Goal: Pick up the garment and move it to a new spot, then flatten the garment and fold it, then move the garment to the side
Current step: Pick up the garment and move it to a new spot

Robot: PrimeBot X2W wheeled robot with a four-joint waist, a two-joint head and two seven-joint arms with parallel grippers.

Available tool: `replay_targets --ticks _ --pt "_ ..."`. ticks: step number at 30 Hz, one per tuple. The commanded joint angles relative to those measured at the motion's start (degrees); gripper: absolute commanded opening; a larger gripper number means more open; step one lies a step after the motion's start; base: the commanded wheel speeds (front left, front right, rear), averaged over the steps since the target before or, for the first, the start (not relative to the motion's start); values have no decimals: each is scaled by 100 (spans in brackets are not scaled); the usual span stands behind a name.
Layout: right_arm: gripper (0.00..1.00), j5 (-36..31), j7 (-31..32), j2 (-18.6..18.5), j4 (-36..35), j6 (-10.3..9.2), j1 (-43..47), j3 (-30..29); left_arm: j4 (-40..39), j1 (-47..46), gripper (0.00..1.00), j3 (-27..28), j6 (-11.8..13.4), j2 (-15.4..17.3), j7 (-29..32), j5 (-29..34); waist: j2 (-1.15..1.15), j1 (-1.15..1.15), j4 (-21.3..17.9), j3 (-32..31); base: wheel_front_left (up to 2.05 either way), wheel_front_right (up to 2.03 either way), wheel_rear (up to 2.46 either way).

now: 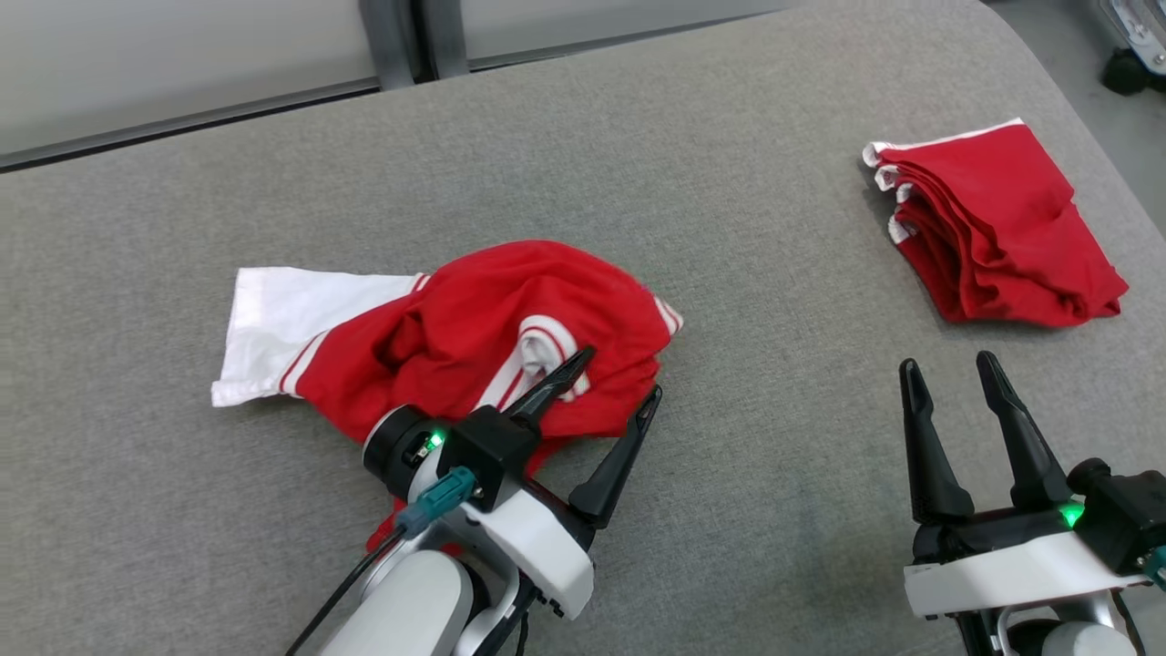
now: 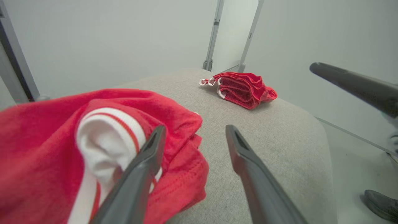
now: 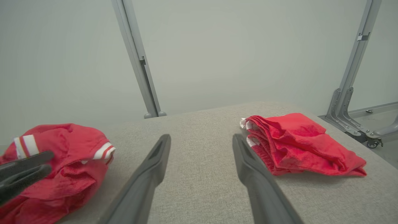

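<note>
The garment (image 1: 474, 328), red with white striped trim and a white panel at its left end, lies crumpled on the grey padded surface (image 1: 729, 182), left of centre. My left gripper (image 1: 621, 374) is open at the garment's near right edge. One finger lies over the striped white trim and the other over bare padding. In the left wrist view the garment (image 2: 46, 149) bulges against the left gripper (image 2: 195, 129), with nothing clamped. My right gripper (image 1: 947, 363) stands open and empty at the lower right, over bare padding (image 3: 202, 186). From the right wrist, the garment (image 3: 62, 149) sits at far left.
A folded stack of red cloth with white edging (image 1: 993, 228) lies at the far right, near the surface's rounded right edge. Grey metal frame posts (image 3: 136, 59) rise behind the surface. A dark caster (image 1: 1130, 68) stands on the floor beyond the right corner.
</note>
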Motion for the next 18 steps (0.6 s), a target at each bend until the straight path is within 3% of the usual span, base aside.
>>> replay_targets --ticks 1,5,8,13,18 --pt "100 -10 -51 -5 28 -2 -74 0 -129 70 100 40 43 40 -103 -15 0 0 97 -98 0 0 0" --pt "100 -98 15 -5 18 -2 -72 -44 -491 185 100 198 209 86 -355 -33 0 0 338 -270 0 0 0" --pt "100 -171 96 -5 -28 -2 -49 -94 -677 260 100 487 473 155 -509 -59 0 0 545 -387 0 0 0" --pt "100 -280 265 -25 -143 -2 35 -171 -690 433 100 1067 843 366 -715 -204 0 0 913 -601 0 0 0" --pt "100 -323 412 -51 -243 -2 159 -222 -558 654 100 1627 1048 655 -916 -378 0 0 1202 -816 0 0 0"
